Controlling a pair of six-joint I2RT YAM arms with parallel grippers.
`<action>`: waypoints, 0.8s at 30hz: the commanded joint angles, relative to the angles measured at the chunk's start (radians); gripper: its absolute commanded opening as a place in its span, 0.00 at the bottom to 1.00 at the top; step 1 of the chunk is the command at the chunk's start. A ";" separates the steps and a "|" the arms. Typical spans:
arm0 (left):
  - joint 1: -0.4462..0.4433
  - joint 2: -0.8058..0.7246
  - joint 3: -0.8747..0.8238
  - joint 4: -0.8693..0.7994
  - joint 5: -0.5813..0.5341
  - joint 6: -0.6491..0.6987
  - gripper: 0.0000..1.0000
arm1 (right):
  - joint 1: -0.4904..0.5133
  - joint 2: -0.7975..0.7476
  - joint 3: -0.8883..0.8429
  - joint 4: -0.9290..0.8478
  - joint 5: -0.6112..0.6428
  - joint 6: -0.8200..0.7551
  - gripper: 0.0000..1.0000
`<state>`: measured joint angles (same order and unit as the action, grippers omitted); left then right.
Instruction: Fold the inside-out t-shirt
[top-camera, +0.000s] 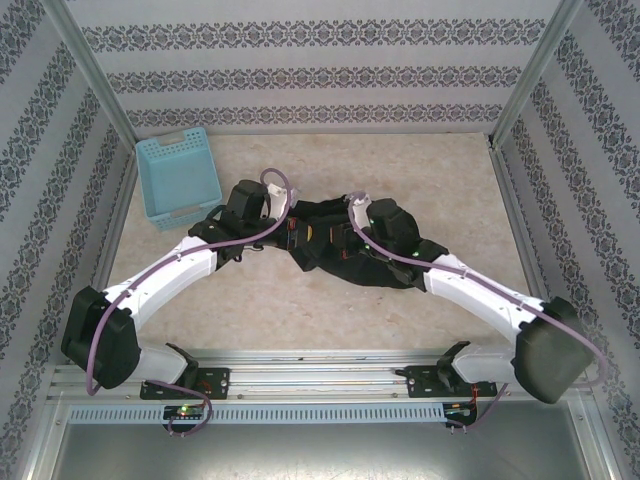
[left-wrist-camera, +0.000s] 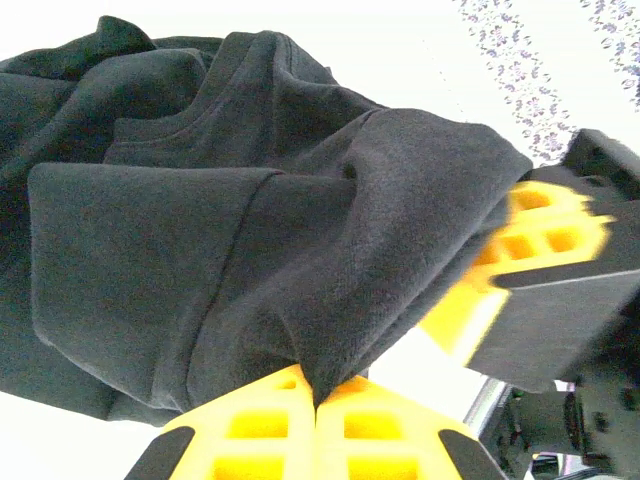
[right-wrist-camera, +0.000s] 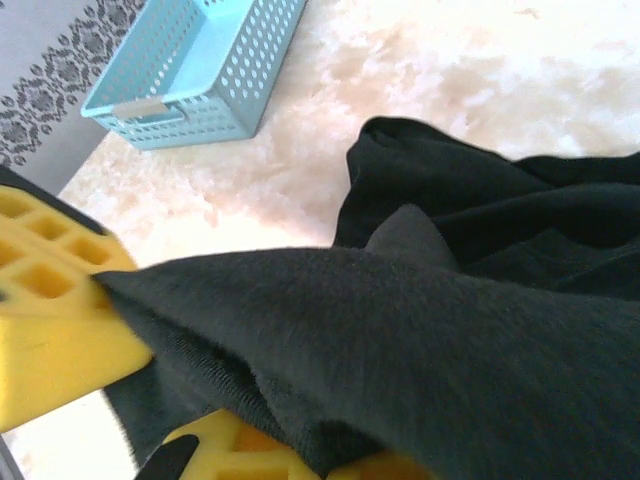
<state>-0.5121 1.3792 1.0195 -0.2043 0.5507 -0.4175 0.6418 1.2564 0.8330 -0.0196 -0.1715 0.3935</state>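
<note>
Our left pincer (left-wrist-camera: 318, 405), made of yellow plastic with a grid of square hollows, is pressed together on a pointed fold of the inside-out t-shirt (top-camera: 335, 262), so it grips the cloth. Our right pincer (right-wrist-camera: 170, 385), of the same yellow plastic, is also closed on a thick edge of this shirt. The fabric is black, soft and a little fuzzy, with raised seams, and it falls in loose folds. The shirt lies crumpled in the middle of the counter (top-camera: 300, 325), a pale beige, marbled surface. A light blue plastic basket (top-camera: 178, 172) with perforated walls stands at the far left, apart from the shirt.
</note>
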 joint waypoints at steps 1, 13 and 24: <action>0.012 0.011 0.045 -0.072 -0.075 0.061 0.04 | 0.007 -0.048 -0.025 -0.054 0.036 0.022 0.00; -0.005 0.254 0.346 -0.259 -0.290 0.095 0.26 | 0.012 -0.167 0.078 -0.178 0.010 0.094 0.00; -0.272 -0.030 0.078 -0.136 -0.506 0.157 0.59 | 0.004 -0.128 0.152 -0.185 0.040 0.154 0.00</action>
<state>-0.7193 1.3895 1.1316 -0.3855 0.1398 -0.2947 0.6506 1.1198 0.9478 -0.2028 -0.1524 0.5228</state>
